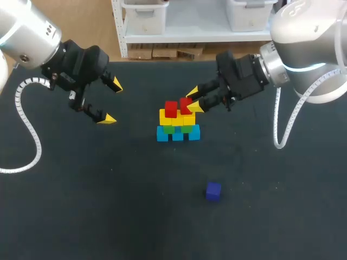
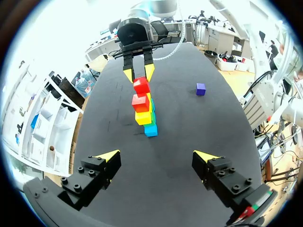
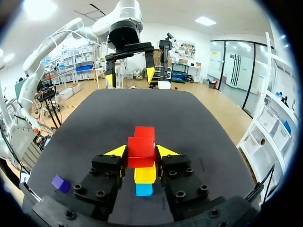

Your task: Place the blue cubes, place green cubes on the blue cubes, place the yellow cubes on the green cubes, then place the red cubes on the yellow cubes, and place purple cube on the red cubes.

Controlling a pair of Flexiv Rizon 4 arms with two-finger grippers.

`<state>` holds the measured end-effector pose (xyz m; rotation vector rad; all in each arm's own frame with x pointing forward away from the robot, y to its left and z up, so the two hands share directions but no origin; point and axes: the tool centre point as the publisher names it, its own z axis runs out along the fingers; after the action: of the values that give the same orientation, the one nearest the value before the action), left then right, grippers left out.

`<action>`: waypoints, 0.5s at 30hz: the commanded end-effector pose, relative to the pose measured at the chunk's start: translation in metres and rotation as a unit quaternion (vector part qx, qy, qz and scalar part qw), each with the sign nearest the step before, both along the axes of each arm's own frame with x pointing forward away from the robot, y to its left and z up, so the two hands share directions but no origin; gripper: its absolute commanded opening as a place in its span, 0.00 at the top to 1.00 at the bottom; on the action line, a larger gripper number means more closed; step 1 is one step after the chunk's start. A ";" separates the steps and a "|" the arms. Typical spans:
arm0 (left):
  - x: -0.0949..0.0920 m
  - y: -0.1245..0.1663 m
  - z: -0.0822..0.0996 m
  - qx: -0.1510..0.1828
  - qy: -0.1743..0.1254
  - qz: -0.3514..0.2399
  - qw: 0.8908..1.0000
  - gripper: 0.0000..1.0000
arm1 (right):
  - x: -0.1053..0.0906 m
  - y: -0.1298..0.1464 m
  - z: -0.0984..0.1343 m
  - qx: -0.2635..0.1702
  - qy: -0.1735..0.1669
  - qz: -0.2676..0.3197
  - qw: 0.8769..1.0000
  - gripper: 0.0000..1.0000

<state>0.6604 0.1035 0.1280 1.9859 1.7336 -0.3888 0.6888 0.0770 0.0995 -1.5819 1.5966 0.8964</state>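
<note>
Your right gripper (image 1: 193, 101) reaches in from the right, fingers closed from both sides on a red cube (image 3: 141, 152) at the top right of the stack (image 1: 178, 122). Left gripper (image 1: 111, 102) hangs wide open, holding nothing, well left of the stack. Table (image 1: 81, 206) is dark. Stack at centre, from the base up: blue cubes (image 1: 178, 134), green cubes (image 1: 177, 129), yellow cubes (image 1: 176, 117), second red cube (image 1: 171, 109) top left. Purple cube (image 1: 213, 191) lies alone, nearer and right of the stack.
</note>
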 end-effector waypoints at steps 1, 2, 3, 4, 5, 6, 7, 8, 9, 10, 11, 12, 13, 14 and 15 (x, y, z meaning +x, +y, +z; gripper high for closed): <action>0.000 0.001 0.000 -0.001 -0.001 -0.001 1.000 0.00 | 0.002 0.003 -0.001 0.000 0.001 0.002 1.000 1.00; 0.000 0.001 0.000 -0.001 -0.001 -0.001 1.000 0.00 | 0.001 0.004 -0.002 0.000 0.001 0.002 1.000 1.00; 0.000 0.001 0.000 -0.001 -0.001 -0.001 1.000 0.00 | 0.001 0.004 -0.002 0.000 0.001 0.002 1.000 1.00; 0.000 0.001 0.000 -0.001 -0.001 -0.001 1.000 0.00 | 0.001 0.005 -0.002 0.000 0.001 0.002 1.000 1.00; 0.000 0.001 0.000 -0.001 -0.001 -0.001 1.000 0.00 | 0.001 0.005 -0.002 0.000 0.001 0.003 1.000 1.00; 0.000 0.001 0.000 -0.001 -0.001 -0.001 1.000 0.00 | 0.001 0.005 -0.003 0.000 0.002 0.003 1.000 1.00; 0.000 0.001 0.000 -0.001 -0.001 -0.001 1.000 0.00 | 0.001 0.006 -0.003 0.000 0.002 0.003 1.000 1.00; 0.000 0.001 0.000 -0.001 -0.001 -0.001 1.000 0.00 | 0.001 0.006 -0.003 0.000 0.002 0.004 1.000 1.00; 0.000 0.001 0.000 -0.001 -0.001 -0.001 1.000 0.00 | 0.000 0.006 -0.004 0.000 0.003 0.004 1.000 1.00; 0.000 0.001 0.000 -0.001 -0.001 -0.001 1.000 0.00 | 0.001 0.007 -0.004 0.000 0.003 0.005 1.000 1.00; 0.000 0.001 0.000 -0.001 -0.001 -0.001 1.000 0.00 | 0.001 0.007 -0.004 0.000 0.003 0.005 1.000 1.00; 0.000 0.001 0.000 -0.001 -0.001 -0.001 1.000 0.00 | 0.001 0.008 -0.004 0.000 0.003 0.006 1.000 1.00; 0.000 0.001 0.000 -0.001 -0.001 -0.001 1.000 0.00 | 0.001 0.008 -0.004 0.000 0.003 0.006 1.000 1.00; 0.000 0.001 0.000 -0.001 -0.001 -0.001 1.000 0.00 | 0.001 0.008 -0.005 0.000 0.003 0.006 1.000 1.00; 0.000 0.001 0.000 -0.001 -0.001 -0.001 1.000 0.00 | 0.001 0.008 -0.005 0.000 0.003 0.006 1.000 1.00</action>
<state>0.6604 0.1035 0.1280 1.9859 1.7336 -0.3888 0.6881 0.0844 0.0954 -1.5906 1.5930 0.9071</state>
